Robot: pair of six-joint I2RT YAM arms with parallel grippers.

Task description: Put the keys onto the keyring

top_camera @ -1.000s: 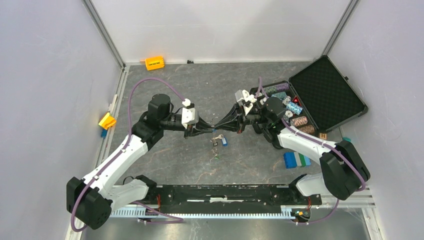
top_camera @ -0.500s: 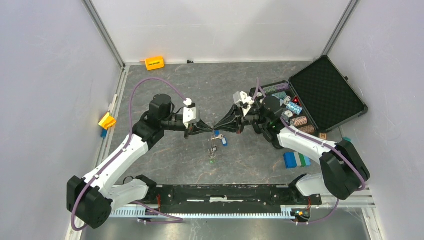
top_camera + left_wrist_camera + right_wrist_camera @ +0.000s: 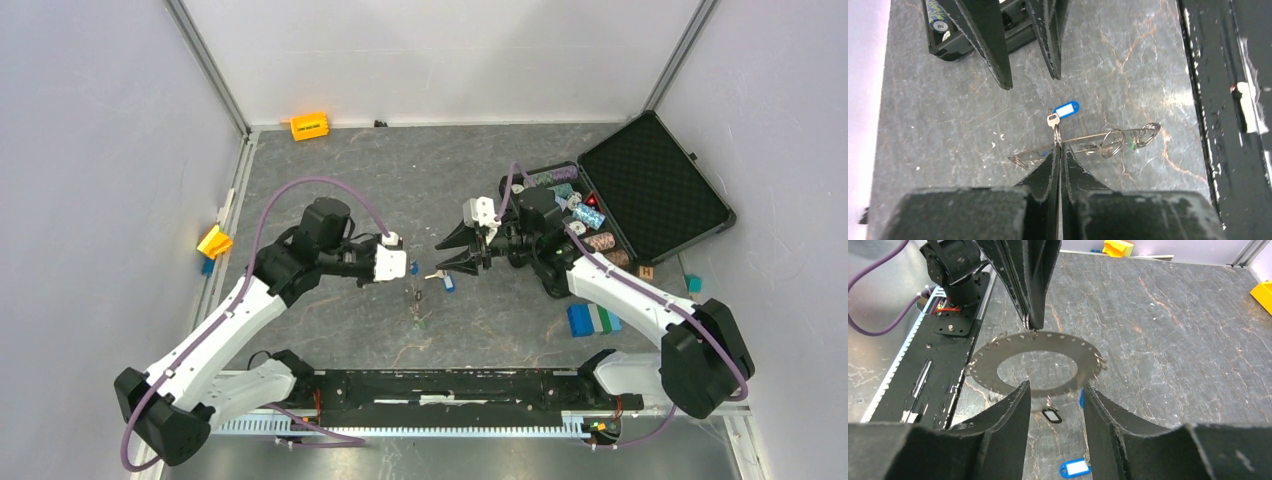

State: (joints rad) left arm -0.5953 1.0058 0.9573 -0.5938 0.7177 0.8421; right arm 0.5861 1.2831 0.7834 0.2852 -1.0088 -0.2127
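The left tool (image 3: 1058, 152) is clamped on the rim of the keyring (image 3: 1063, 343), holding it off the bench (image 3: 1173, 340) just before the right tool (image 3: 1056, 387), whose fingers are spread wide, while a blue-tagged key (image 3: 1075, 468) lies on the bench below.

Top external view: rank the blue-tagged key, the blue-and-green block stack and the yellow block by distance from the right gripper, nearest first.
1. Blue-tagged key: right beside the open right gripper, on its near side.
2. Blue-and-green block stack: off to the right, toward the near edge.
3. Yellow block: far across on the left side.
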